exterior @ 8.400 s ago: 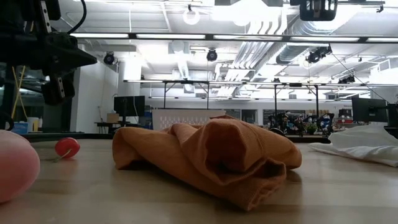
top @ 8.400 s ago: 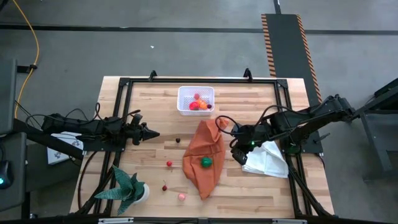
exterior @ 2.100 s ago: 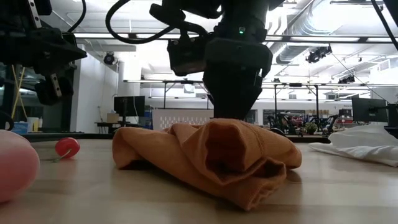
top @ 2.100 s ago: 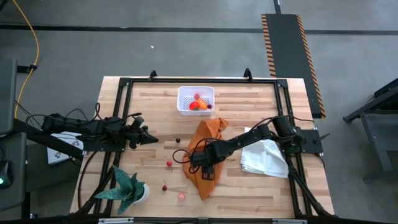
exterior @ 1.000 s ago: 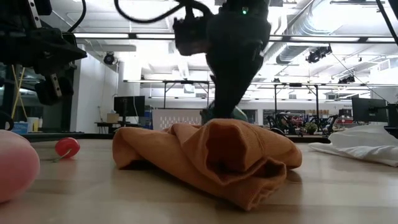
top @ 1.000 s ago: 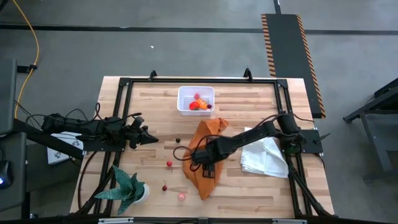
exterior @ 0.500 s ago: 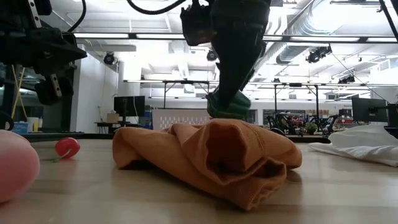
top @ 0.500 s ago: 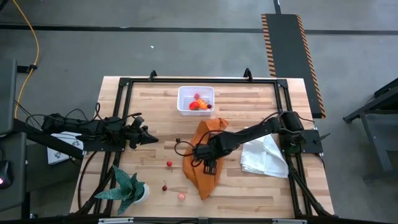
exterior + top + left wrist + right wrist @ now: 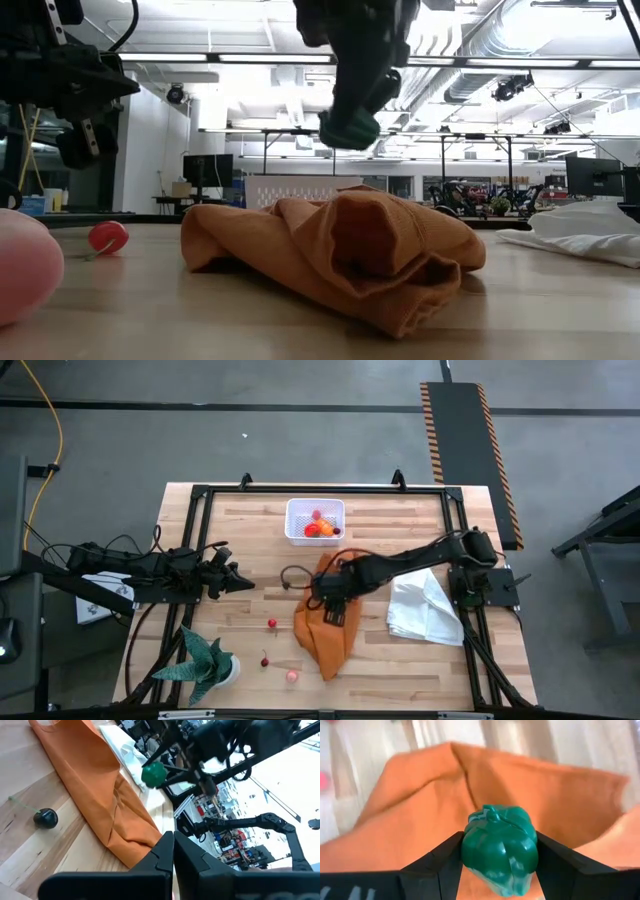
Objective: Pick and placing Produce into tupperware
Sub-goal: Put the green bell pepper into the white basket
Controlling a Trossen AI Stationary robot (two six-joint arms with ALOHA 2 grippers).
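Green toy pepper (image 9: pixel 500 847) clamped between the right gripper's (image 9: pixel 350 118) fingers, hanging above the orange cloth (image 9: pixel 328 622)! Tupperware (image 9: pixel 314 520) sits just beyond it — carry level, centre over the rim, then release. Left gripper (image 9: pixel 240 577) waits clenched, well apart.

Table (image 9: pixel 400 510) w/ tub (image 9: pixel 315 521) near the far edge, mid; small toy fruits (image 9: pixel 318 528) in it. Crumpled cloth (image 9: pixel 328 635) lies in the mid of the table, just in front of the tub. Right gripper (image 9: pixel 333 600) hangs over the cloth's far part w/ a toy pepper (image 9: pixel 500 848) between its fingers, up off the cloth. Folded cloth (image 9: pixel 425 610) lies right of that. Left gripper (image 9: pixel 243 576) hangs at the left side, pointing in. Toy tomato (image 9: pixel 272 624) and cherry (image 9: pixel 264 660) lie left of the crumpled cloth; toy peach (image 9: pixel 292 675) near the front edge. Potted plant (image 9: pixel 208 660) at front left.
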